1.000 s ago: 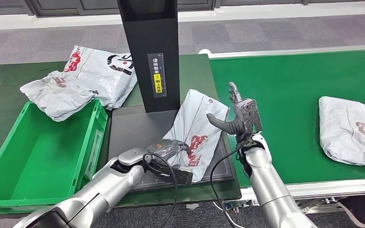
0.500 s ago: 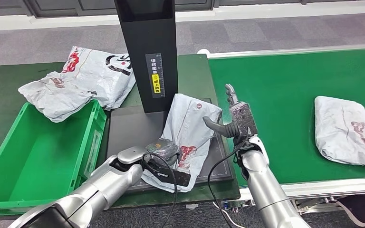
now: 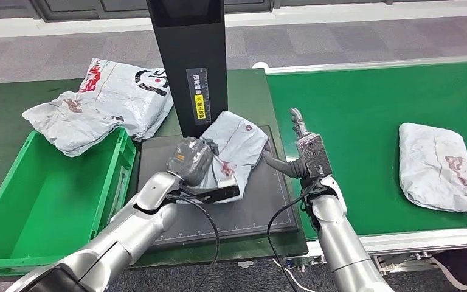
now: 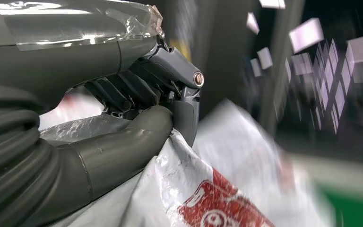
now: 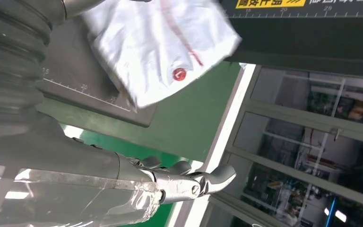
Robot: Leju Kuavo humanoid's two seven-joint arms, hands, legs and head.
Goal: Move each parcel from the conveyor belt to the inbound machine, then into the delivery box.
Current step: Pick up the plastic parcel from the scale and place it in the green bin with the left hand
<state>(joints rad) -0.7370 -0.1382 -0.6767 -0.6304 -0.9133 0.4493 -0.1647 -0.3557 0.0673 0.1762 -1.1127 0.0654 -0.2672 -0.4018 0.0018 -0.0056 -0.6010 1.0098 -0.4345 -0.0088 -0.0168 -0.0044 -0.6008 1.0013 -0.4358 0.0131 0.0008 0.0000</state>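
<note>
My left hand (image 3: 197, 167) grips the near edge of a grey parcel (image 3: 234, 143) with red print and holds it raised over the black plate (image 3: 249, 207) of the inbound machine, whose black column (image 3: 188, 67) stands just behind. In the left wrist view the thumb and fingers (image 4: 182, 101) pinch the plastic of the parcel (image 4: 208, 198). My right hand (image 3: 304, 152) hangs open just right of the plate, at the belt's edge, holding nothing; the right wrist view shows its fingers (image 5: 189, 182) and the parcel (image 5: 160, 42). Another grey parcel (image 3: 441, 167) lies on the green conveyor belt (image 3: 359, 121) at the right.
A green delivery box (image 3: 48, 201) stands left of the plate. Two more grey parcels (image 3: 103, 103) lie heaped on the dark green table (image 3: 6, 109) behind the box. A black cable (image 3: 280, 213) loops from my right wrist over the table's front edge.
My left hand has lifted the parcel's near end off the plate and drawn it left toward the column; the bag has folded up. My right hand stays beside the plate.
</note>
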